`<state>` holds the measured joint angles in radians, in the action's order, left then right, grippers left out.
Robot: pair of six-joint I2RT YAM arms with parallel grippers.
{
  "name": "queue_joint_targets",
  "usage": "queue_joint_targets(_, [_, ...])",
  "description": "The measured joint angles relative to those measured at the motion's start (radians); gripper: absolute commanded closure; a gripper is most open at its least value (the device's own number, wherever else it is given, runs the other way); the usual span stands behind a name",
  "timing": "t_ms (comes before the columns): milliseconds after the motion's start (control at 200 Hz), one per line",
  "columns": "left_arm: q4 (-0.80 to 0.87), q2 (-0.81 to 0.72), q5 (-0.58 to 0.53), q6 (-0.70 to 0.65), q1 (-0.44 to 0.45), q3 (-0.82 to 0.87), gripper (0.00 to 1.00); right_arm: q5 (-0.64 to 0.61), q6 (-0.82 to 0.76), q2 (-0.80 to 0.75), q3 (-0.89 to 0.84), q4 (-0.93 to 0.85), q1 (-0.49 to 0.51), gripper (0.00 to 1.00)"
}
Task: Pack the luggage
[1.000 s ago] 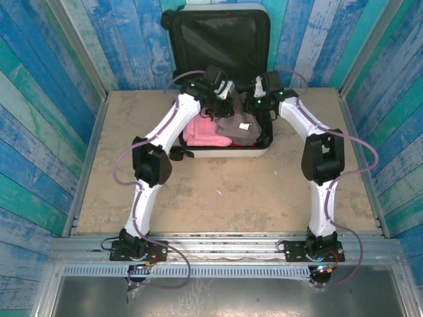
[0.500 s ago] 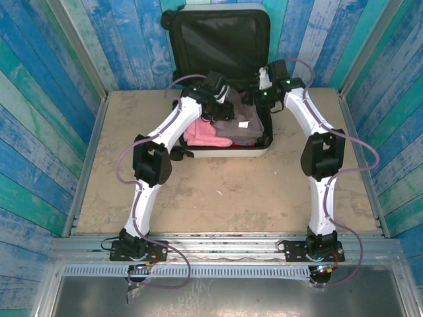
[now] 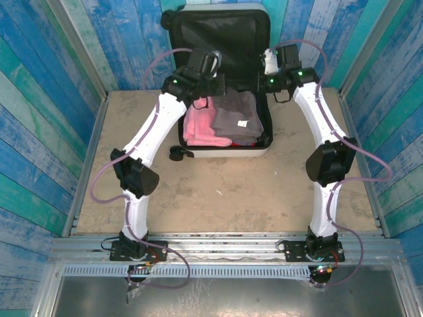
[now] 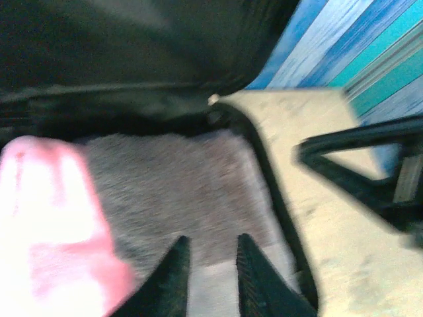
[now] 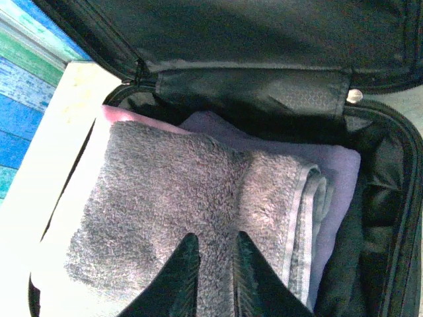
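Place: a robot test booth, my workstation | around the table (image 3: 225, 198): blue-teal painted plank walls (image 3: 39, 132) on three sides | at its near edge: metal rail (image 3: 225, 246) holding my arm bases (image 3: 135, 248)

A pink towel (image 3: 201, 125) and a grey towel (image 3: 236, 117) are laid folded side by side, touching — a white tag (image 3: 243, 123) is seen on the grey one. A small black object (image 3: 176, 154) is left on the beige table (image 3: 231, 198) — blue and teal plank walls (image 3: 46, 99) are set around it.

White luggage (image 3: 225, 150), pink towel (image 3: 198, 125), grey towel (image 3: 234, 113)
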<state>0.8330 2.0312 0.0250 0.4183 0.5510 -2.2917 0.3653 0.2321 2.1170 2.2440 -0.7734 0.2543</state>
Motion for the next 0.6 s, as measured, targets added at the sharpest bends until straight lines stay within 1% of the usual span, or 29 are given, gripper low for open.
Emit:
queue_joint_targets(115, [-0.040, -0.002, 0.024, 0.031, 0.034, -0.007, 0.93, -0.004, 0.013, 0.032, 0.002, 0.026, 0.007, 0.89])
queue_joint_targets(190, [-0.040, 0.031, 0.033, 0.043, 0.042, -0.029, 1.00, -0.006, 0.023, 0.061, -0.008, 0.050, 0.014, 0.92])
queue_joint_targets(330, [-0.047, 0.133, 0.017, 0.046, 0.035, -0.026, 1.00, -0.010, 0.043, 0.103, -0.080, 0.095, 0.026, 0.94])
queue_joint_targets(406, [-0.051, 0.180, 0.002, 0.051, 0.026, 0.063, 1.00, -0.019, 0.050, 0.104, -0.173, 0.137, 0.033, 0.95])
queue_joint_targets(471, [-0.074, 0.190, -0.001, 0.059, 0.012, 0.194, 1.00, -0.024, 0.060, 0.104, -0.262, 0.194, 0.038, 0.96])
queue_joint_targets(521, [-0.122, 0.191, 0.010, 0.070, -0.002, 0.294, 1.00, -0.023, 0.068, 0.104, -0.320, 0.238, 0.039, 0.96])
queue_joint_targets(601, [-0.208, 0.187, 0.029, 0.080, -0.016, 0.351, 1.00, -0.023, 0.073, 0.102, -0.363, 0.303, 0.043, 0.96])
